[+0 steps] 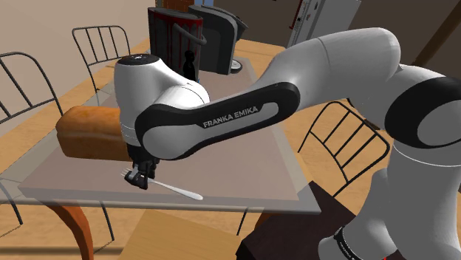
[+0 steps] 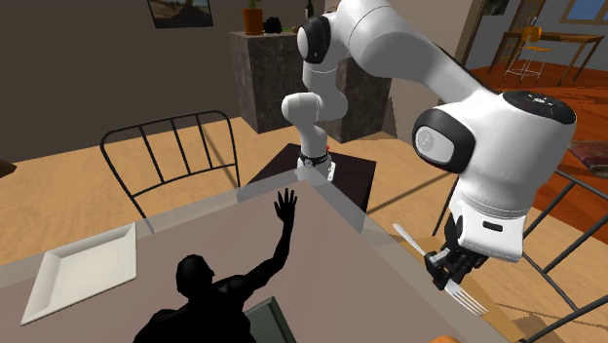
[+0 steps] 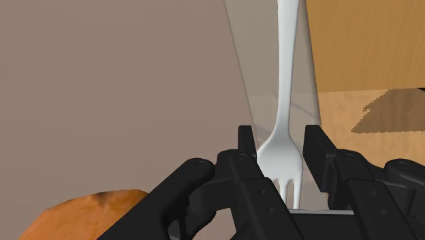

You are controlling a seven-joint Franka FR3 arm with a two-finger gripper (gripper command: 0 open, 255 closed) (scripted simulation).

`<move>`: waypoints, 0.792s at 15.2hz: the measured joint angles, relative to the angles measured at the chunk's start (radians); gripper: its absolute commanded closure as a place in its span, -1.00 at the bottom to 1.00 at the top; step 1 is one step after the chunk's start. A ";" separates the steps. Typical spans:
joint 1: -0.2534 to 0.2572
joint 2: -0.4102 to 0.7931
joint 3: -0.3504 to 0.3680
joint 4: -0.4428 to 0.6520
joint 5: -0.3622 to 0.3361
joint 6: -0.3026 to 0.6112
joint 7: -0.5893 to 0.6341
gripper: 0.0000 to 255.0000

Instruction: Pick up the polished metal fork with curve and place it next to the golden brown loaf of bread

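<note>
A pale metal fork [image 1: 177, 190] with a curved handle sits between the fingers of my black gripper [image 1: 137, 179], close to the table's front edge in the shoulder view. The wrist view has the fingers [image 3: 246, 146] closed against both sides of the fork [image 3: 287, 68] at its neck, the handle running away over the table's edge strip. A golden brown loaf [image 1: 85, 133] lies on the table just behind the gripper and toward the shoulder view's left; its crust [image 3: 75, 215] shows beside the fingers. In the second exterior view the gripper [image 2: 450, 273] holds the fork [image 2: 414, 242] aslant near the table's edge.
The grey table [image 1: 251, 170] carries a dark pot with red drips and a grey appliance [image 1: 218, 33] at the back. A white square plate [image 2: 78, 273] and a black figure with a raised hand [image 2: 224, 292] stand on it too. Wire chairs [image 1: 347, 140] ring the table.
</note>
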 measured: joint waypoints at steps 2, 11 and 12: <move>0.001 0.007 -0.001 -0.015 -0.003 0.022 0.002 1.00; 0.003 0.041 -0.006 -0.046 -0.012 0.086 0.007 1.00; 0.003 0.041 -0.006 -0.047 -0.012 0.087 0.007 1.00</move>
